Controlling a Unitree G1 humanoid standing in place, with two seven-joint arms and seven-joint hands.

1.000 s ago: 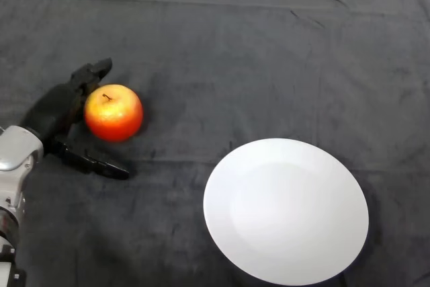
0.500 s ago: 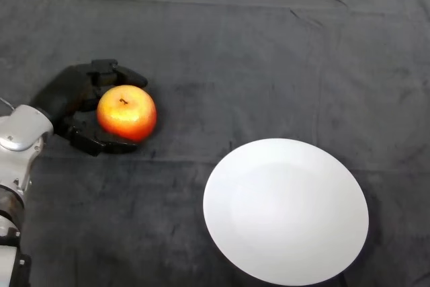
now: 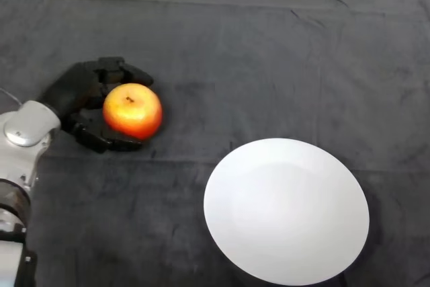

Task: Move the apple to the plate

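The hand (image 3: 82,102) was curled around the left side of the apple (image 3: 132,111), far left of the plate (image 3: 286,210), so the round apple could slip out if lifted too quickly.

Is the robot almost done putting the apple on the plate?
Not yet. The left hand has its fingers curled around the apple, so the grab looks done. The apple sits far left of the plate, which holds nothing. Carrying it over and setting it down are left.

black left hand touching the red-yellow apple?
Touching. Head view: the black left hand has fingers curled over the red-yellow apple and thumb under it, no gap.
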